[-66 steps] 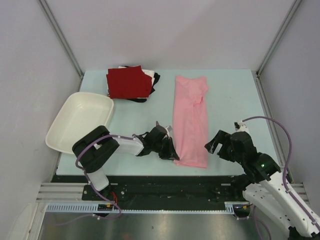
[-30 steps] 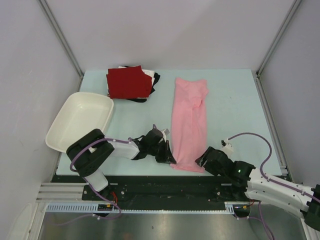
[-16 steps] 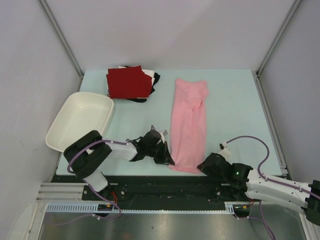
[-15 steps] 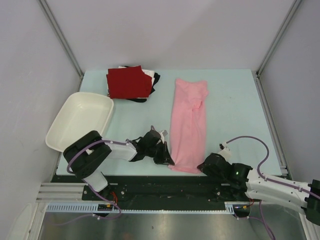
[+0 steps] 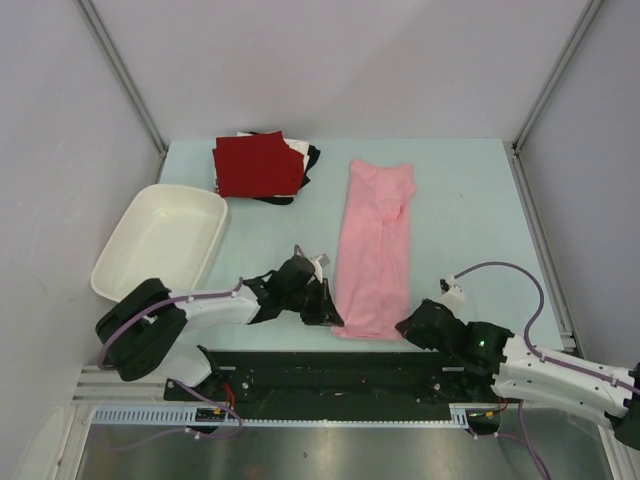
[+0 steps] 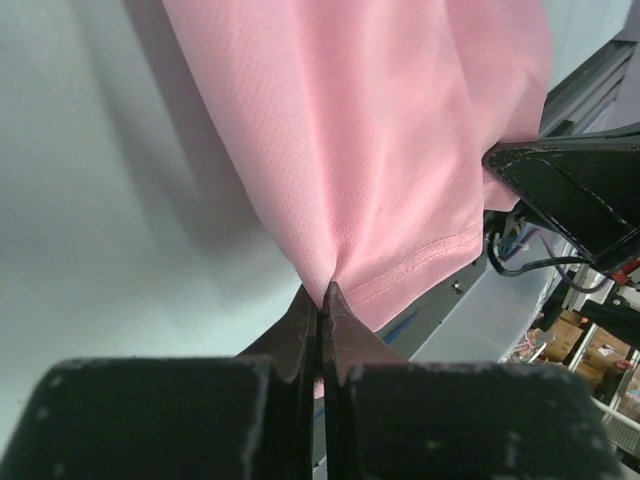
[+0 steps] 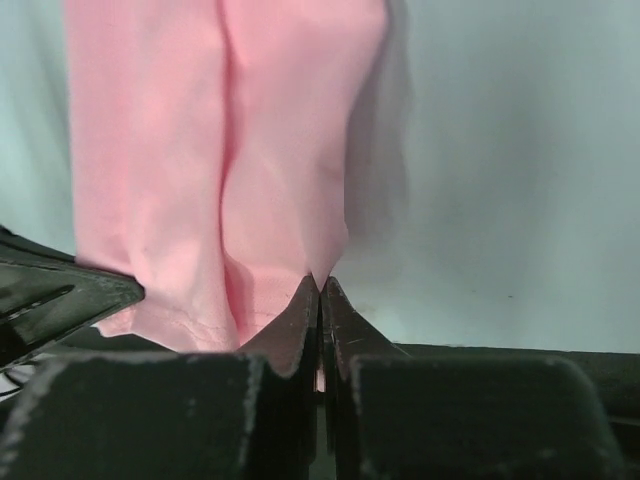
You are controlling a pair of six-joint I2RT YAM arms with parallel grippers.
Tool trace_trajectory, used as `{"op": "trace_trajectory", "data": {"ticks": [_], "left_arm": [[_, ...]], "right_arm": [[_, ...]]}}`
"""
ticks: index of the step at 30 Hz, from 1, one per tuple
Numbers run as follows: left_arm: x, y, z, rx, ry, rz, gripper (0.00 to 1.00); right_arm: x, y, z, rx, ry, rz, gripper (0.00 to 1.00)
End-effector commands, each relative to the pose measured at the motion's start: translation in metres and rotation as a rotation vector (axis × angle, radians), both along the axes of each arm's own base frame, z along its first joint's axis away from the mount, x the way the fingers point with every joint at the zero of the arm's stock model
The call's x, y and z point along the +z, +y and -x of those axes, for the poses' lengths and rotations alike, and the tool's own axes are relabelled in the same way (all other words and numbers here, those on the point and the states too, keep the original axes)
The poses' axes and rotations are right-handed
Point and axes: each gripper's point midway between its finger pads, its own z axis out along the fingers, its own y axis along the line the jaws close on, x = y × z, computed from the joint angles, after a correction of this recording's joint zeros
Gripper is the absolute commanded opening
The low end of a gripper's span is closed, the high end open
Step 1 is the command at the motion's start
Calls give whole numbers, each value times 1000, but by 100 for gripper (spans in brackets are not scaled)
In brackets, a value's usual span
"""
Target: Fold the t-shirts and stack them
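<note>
The white tub sits at the far left, overhanging the table. My left arm lies low along the near edge, stretched rightward. My left gripper is pinched tight on the near-left hem corner of the pink t-shirt. The folded stack, dark red on top of white and black, rests at the far left of the table. The pink t-shirt lies as a long strip running away from me. My right arm also lies low, reaching leftward, with my right gripper clamped on the near-right hem corner.
</note>
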Motion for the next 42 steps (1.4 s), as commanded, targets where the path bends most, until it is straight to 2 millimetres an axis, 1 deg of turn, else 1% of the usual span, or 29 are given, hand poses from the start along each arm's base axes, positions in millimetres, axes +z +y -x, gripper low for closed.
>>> {"op": "trace_trajectory", "data": {"ticks": [1, 6, 9, 11, 13, 14, 15, 16, 17, 18, 20, 21, 22, 23, 24, 25, 26, 27, 28, 30, 31, 32, 34, 36, 37, 38, 40, 41, 42], "left_arm": [[29, 3, -15, 15, -79, 3, 0], [40, -1, -23, 8, -99, 11, 0], [48, -5, -39, 21, -113, 22, 0], [47, -5, -48, 23, -118, 12, 0], [59, -9, -66, 36, -136, 33, 1], [55, -11, -69, 11, -128, 32, 0], [66, -14, -84, 20, -145, 46, 0], [62, -16, -89, 9, -138, 41, 0], [63, -18, -95, 7, -142, 44, 0], [73, -21, -109, 22, -164, 53, 0], [66, -22, -123, 24, -154, 38, 1], [75, -25, -135, 29, -164, 58, 0], [67, -27, -140, 26, -148, 50, 0], [69, -29, -146, 25, -152, 57, 0], [78, -32, -158, 34, -171, 70, 0], [69, -34, -163, 28, -154, 59, 0], [70, -35, -169, 32, -155, 59, 0], [76, -36, -179, 42, -165, 70, 0], [67, -37, -184, 43, -149, 65, 0], [70, -38, -198, 56, -153, 74, 0], [61, -38, -202, 60, -133, 68, 0], [64, -39, -210, 66, -138, 76, 0], [55, -34, -221, 82, -115, 66, 0], [57, -32, -234, 96, -128, 64, 0], [52, -31, -239, 98, -126, 54, 0], [57, -30, -248, 107, -139, 58, 0], [50, -29, -255, 104, -128, 45, 0], [54, -28, -264, 114, -142, 49, 1], [54, -27, -269, 120, -144, 50, 4]], "right_arm": [[33, -14, -15, -35, -111, 47, 0], [50, -10, -23, -24, -160, 50, 0], [64, -11, -37, -46, -208, 72, 0], [72, -15, -53, -68, -242, 93, 0], [77, -12, -67, -70, -256, 73, 0], [79, -11, -74, -63, -261, 70, 0], [79, -17, -85, -63, -267, 83, 0], [88, -13, -96, -66, -303, 58, 0], [81, -16, -105, -73, -284, 79, 0], [90, -17, -120, -74, -312, 61, 0], [81, -20, -137, -78, -288, 80, 0], [85, -16, -144, -59, -289, 60, 0], [91, -22, -160, -81, -318, 53, 0], [92, -22, -168, -82, -320, 47, 0], [93, -17, -180, -68, -321, 29, 0], [90, -21, -188, -74, -310, 31, 0], [93, -15, -196, -56, -324, 4, 0], [87, -12, -205, -51, -311, 4, 0], [89, -12, -214, -55, -311, 5, 0], [81, -8, -225, -47, -294, 1, 0], [85, -8, -233, -53, -308, -6, 0], [85, -9, -238, -55, -309, -3, 0], [79, -8, -250, -56, -292, 1, 0], [77, -12, -260, -71, -296, 2, 0], [71, -13, -263, -72, -282, 8, 0], [75, -17, -271, -89, -290, 6, 0], [67, -19, -278, -98, -273, 12, 0], [72, -19, -285, -104, -283, 6, 0], [70, -21, -289, -114, -281, 7, 0]]}}
